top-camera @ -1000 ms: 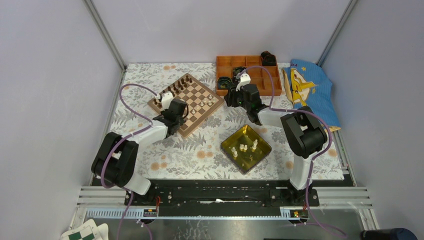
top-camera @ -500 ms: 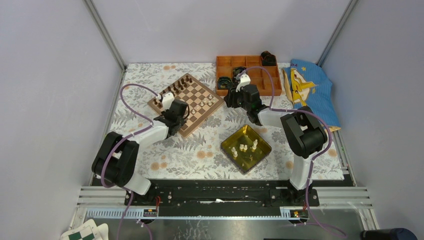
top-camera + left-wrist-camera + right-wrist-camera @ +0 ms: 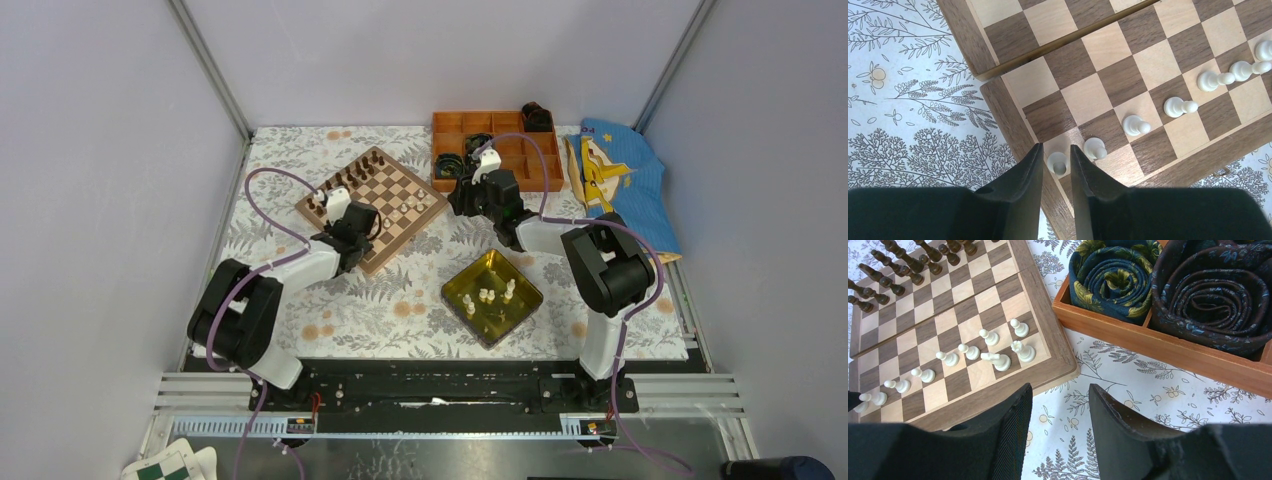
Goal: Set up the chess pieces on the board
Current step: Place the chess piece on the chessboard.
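The board (image 3: 998, 107) fills the left wrist view, with a diagonal row of cream-white chess pieces (image 3: 1175, 106) on its near squares. My left gripper (image 3: 1055, 146) hangs over the square next to the board's corner square. A white pawn (image 3: 1057, 162) stands on that square between the slightly parted fingers, with a thin gap on its left side. From above, the left gripper (image 3: 358, 232) sits at the board's (image 3: 385, 195) near edge. My right gripper (image 3: 1060, 387) is open and empty over the tablecloth beside the board's (image 3: 1048, 367) right corner. More white pieces (image 3: 998, 360) stand there. Several others (image 3: 487, 296) lie in the yellow tray (image 3: 518, 312).
Dark brown pieces (image 3: 898, 270) line the board's far side. An orange compartment box (image 3: 505, 168) with rolled ties (image 3: 1108, 275) stands behind the right gripper. A blue patterned cloth (image 3: 620, 175) lies at the back right. The enclosure walls stand close on both sides.
The left fingers have parted a little around the white pawn, which now stands on the square next to the corner square. The left arm has shifted slightly. The right arm has not moved.
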Tool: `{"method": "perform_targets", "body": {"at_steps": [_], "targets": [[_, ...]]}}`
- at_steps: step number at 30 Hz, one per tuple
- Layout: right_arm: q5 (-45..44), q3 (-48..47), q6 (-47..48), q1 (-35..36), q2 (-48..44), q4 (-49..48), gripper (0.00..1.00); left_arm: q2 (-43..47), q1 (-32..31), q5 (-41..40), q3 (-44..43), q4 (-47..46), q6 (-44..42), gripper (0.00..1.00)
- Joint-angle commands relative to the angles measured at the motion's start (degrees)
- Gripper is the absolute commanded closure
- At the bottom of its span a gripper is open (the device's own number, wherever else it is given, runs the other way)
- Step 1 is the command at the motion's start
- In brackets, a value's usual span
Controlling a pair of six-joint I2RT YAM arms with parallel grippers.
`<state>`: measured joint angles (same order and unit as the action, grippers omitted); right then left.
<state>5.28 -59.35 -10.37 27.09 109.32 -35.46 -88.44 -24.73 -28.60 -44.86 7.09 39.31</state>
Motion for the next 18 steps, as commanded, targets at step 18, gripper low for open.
{"method": "perform_targets", "body": {"at_steps": [18], "targets": [[0.45, -0.44, -0.09, -0.44, -4.20, -2.20, 0.47, 1.01, -1.28, -2.17, -1.64, 1.00, -0.19, 0.68]]}}
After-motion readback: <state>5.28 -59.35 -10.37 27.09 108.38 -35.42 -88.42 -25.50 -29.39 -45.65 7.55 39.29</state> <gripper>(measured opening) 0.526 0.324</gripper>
